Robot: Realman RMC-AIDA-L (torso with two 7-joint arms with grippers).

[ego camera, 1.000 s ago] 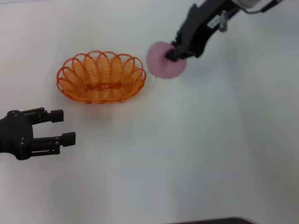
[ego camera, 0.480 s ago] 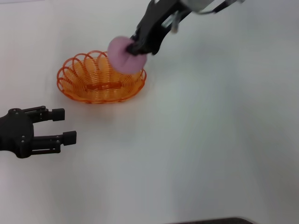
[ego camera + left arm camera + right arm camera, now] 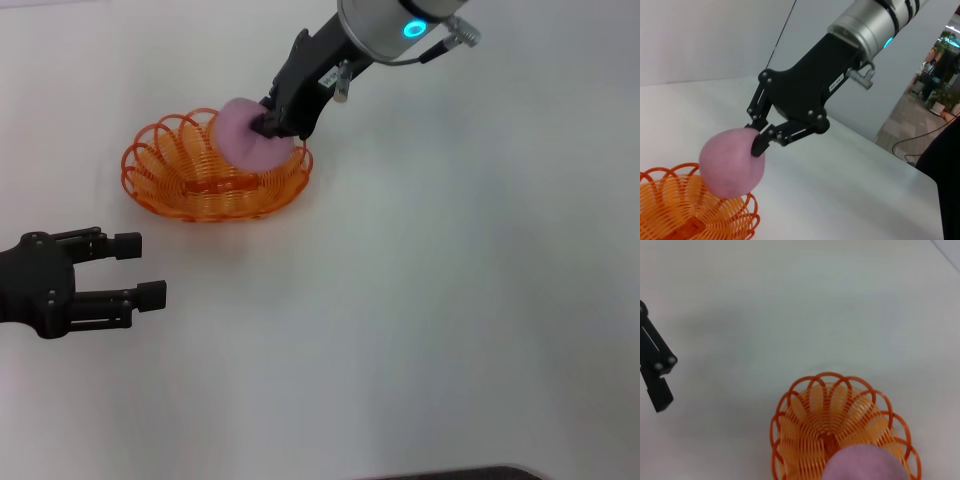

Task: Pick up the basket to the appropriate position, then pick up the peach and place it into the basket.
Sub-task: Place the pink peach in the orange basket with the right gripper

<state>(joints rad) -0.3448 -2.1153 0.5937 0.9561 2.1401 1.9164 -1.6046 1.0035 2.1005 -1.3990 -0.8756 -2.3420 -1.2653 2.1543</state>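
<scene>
Hidden behind the peach (image 3: 245,137) in the head view: the basket (image 3: 190,180)'s rim at its 2 o'clock side. Cut off in the left wrist view: most of the basket. Cut off in the right wrist view: most of the peach, and most of the left gripper (image 3: 655,371). Leaf mark not discernible.

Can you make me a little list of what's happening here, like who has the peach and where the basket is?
peach: pink, held over the right end of the basket, not let go yet
basket: orange, sitting on the white table, nothing else in it
right gripper: shut on the peach, above the basket
left gripper: open, holding nothing, resting near the robot, apart from the basket
next step, probably: lower and let go
</scene>
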